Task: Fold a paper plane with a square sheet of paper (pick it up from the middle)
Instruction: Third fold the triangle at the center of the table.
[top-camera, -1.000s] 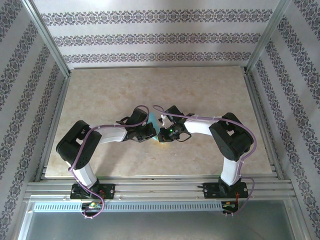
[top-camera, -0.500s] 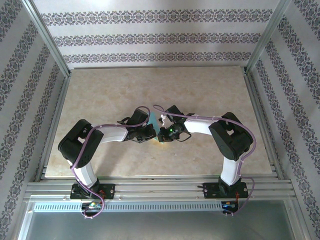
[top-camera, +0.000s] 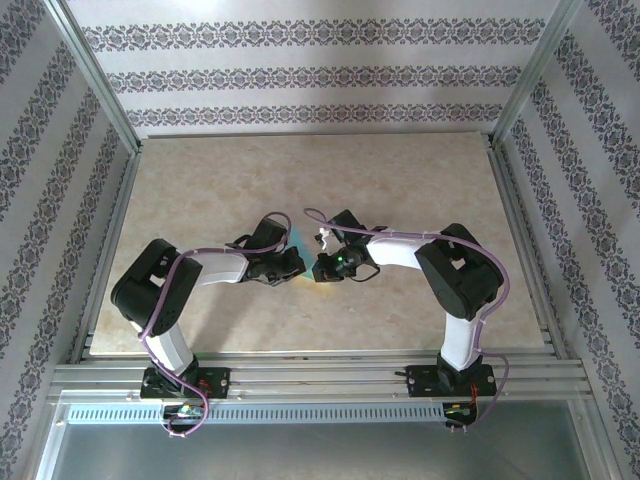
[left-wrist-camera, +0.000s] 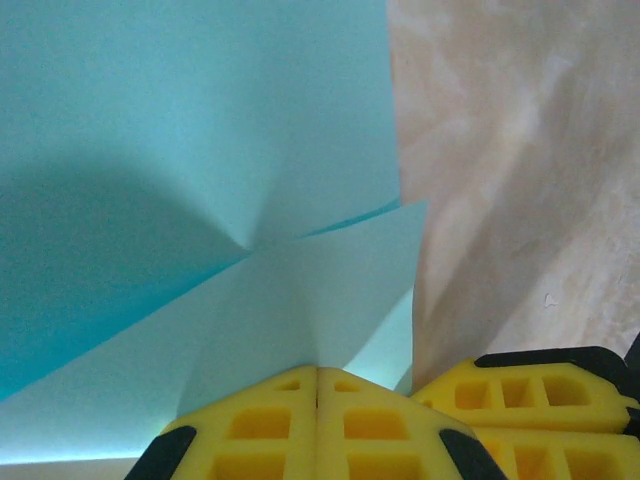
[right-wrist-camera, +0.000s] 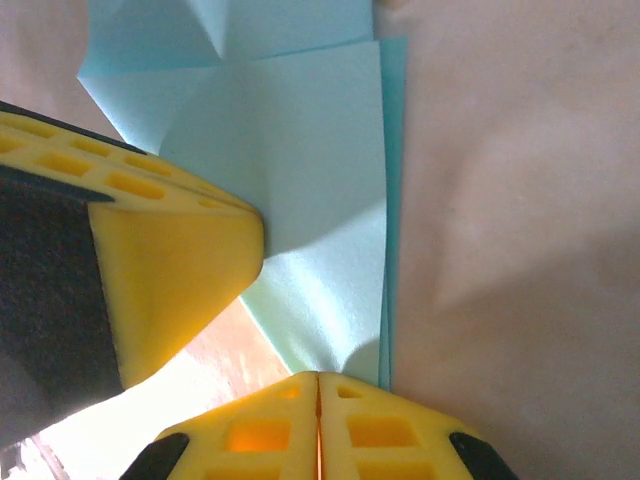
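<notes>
Left gripper (left-wrist-camera: 317, 378) and right gripper (right-wrist-camera: 318, 382) both clench the folded paper (left-wrist-camera: 200, 130) near the table (top-camera: 200, 180) centre; likely steadying layers for creasing.

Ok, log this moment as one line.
paper: creased, partly folded | left jaws: shut on paper | right jaws: shut on paper | fold: unfinished

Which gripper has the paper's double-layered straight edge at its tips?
The right gripper, pinching the paper beside that edge; the left gripper pinches where creases fan out.
</notes>
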